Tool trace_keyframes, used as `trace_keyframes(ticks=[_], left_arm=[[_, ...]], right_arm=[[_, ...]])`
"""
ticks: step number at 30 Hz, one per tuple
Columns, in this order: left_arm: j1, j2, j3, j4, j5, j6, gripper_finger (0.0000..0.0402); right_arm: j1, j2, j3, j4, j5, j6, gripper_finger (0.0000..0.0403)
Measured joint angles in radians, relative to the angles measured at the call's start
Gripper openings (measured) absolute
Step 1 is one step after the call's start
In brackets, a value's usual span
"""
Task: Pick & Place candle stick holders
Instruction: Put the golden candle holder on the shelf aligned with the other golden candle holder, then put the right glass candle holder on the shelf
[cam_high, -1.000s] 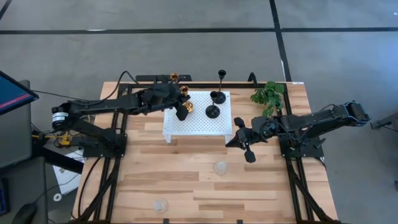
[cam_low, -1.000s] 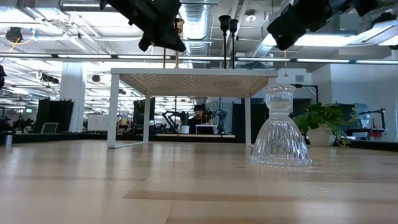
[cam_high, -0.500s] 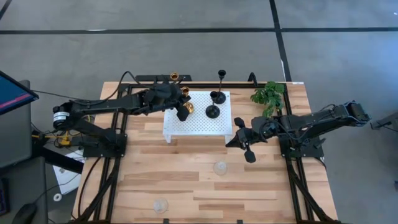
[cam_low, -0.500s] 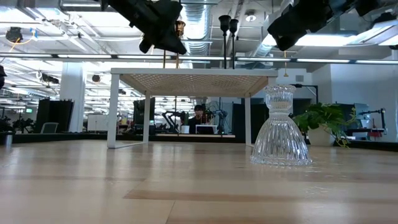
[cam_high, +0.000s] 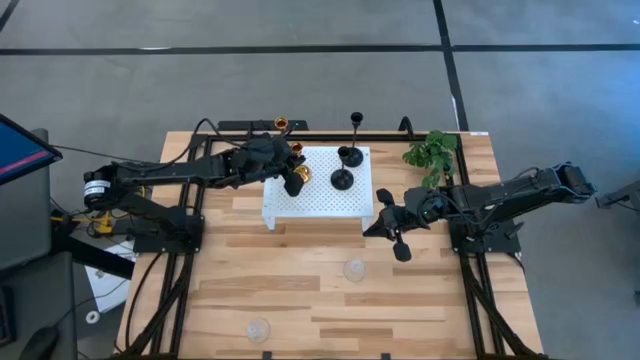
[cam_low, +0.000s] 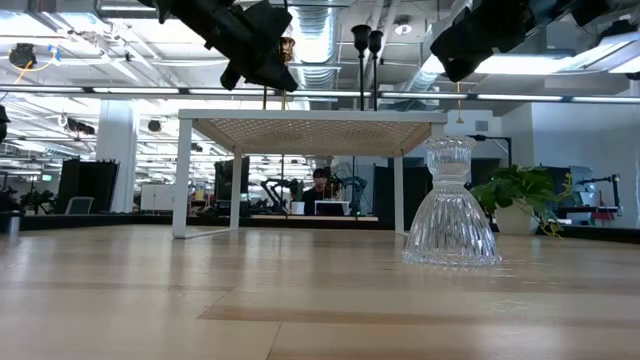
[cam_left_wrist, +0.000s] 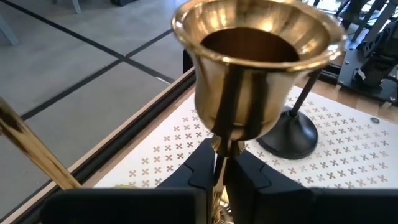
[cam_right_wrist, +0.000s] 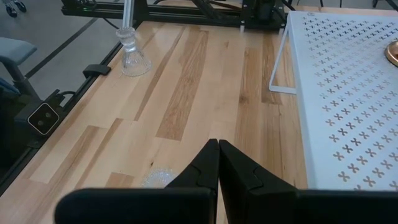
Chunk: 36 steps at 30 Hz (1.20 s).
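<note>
the left end effector (cam_high: 293, 176) is reaching over the white perforated platform (cam_high: 320, 203), its fingers (cam_left_wrist: 202, 171) pinching the thin stem of a gold candle stick holder (cam_left_wrist: 256, 68) just under the cup, probably so the round base is hanging plumb for setting down. a second gold holder (cam_high: 282, 124) is standing at the back left of the platform, and two black holders (cam_high: 342, 179) are standing upright on the platform beside the held one. two clear glass holders (cam_high: 353, 269) are waiting on the bare tabletop (cam_high: 300, 290), well apart. the right end effector (cam_high: 399, 243) is idling near the platform's corner, fingers pressed together and holding nothing, clear of the working arm.
</note>
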Motion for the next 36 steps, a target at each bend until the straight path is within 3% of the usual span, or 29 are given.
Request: trace_keyframes(ticks=[15, 36], left_arm=[[0.0, 0.005, -0.006, 0.025, 0.034, 0.025, 0.009], [-0.008, 0.005, -0.004, 0.026, 0.051, 0.023, 0.0227]], right_arm=[[0.0, 0.0, 0.0, -0.001, 0.0, 0.0, 0.0], [0.0, 0.0, 0.0, -0.001, 0.0, 0.0, 0.0]])
